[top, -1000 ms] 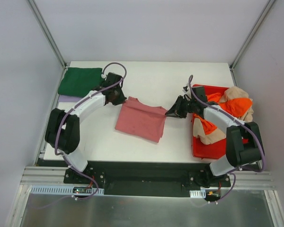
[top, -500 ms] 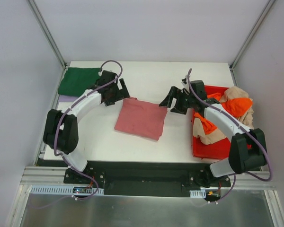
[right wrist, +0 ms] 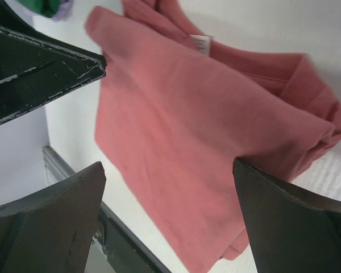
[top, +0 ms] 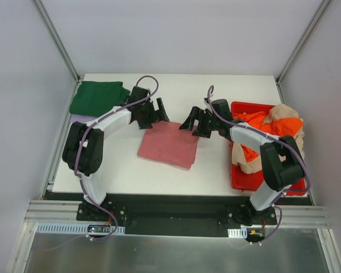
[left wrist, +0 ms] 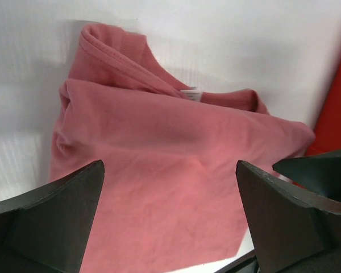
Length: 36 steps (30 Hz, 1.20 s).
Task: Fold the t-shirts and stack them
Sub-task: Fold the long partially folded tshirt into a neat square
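The black left claw and right claw gape wide, holding nothing, at 11 and 1 o'clock of the folded dusty rose-red cloth t-shirt.

**Five t-shirts: three folded, two still crumpled**

Rose-red t-shirt: folded into a rough rectangle, flat near the middle of the tabletop, slightly turned. Neckline and small white label at the far edge, layers a little uneven.

Dark green t-shirt: folded, at the far left corner, on top of the pale lilac t-shirt, with only a strip of the lilac visible.

Bright orange t-shirt and beige t-shirt: unfolded, crumpled together in the red bin at the right, partly hanging over its rim.
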{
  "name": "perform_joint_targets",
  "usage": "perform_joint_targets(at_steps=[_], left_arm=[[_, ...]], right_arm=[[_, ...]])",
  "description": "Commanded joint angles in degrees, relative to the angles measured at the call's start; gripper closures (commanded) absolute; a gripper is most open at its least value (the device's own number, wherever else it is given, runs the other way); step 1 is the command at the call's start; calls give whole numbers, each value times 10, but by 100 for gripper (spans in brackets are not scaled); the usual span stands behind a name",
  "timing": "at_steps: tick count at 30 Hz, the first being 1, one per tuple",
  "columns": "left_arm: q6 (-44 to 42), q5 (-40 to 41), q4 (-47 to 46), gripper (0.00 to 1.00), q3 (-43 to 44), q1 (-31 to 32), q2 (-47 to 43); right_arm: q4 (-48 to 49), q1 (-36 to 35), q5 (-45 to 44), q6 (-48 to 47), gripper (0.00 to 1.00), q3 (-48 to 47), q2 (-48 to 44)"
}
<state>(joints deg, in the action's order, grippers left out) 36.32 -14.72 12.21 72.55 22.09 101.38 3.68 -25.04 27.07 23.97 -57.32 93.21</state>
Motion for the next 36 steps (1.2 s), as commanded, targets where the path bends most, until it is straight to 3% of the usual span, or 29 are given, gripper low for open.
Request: perform_joint_targets(at_steps=[1,11,21,23,29,33,36], left_arm=[[-8,-22,-6,1,44,0,47],[-13,-27,-6,1,88,0,137],[-16,-14,-2,1,-52,7,45],[-27,-18,-3,1,-81,15,7],[-63,43,14,1,-123,41,-150],[-39,76,33,1,-188,41,-257],[-28,87,36,1,-233,41,-285]], right_arm=[[30,6,-32,-13,4,-24,35],[11,27,-40,-41,4,-23,111],[-86,32,-115,-112,4,-39,93],[-116,25,-120,-138,4,-41,64],[-267,-40,-258,-197,4,-62,-79],[-306,-98,-363,-162,4,11,-238],[-297,-121,-385,-134,4,84,-361]])
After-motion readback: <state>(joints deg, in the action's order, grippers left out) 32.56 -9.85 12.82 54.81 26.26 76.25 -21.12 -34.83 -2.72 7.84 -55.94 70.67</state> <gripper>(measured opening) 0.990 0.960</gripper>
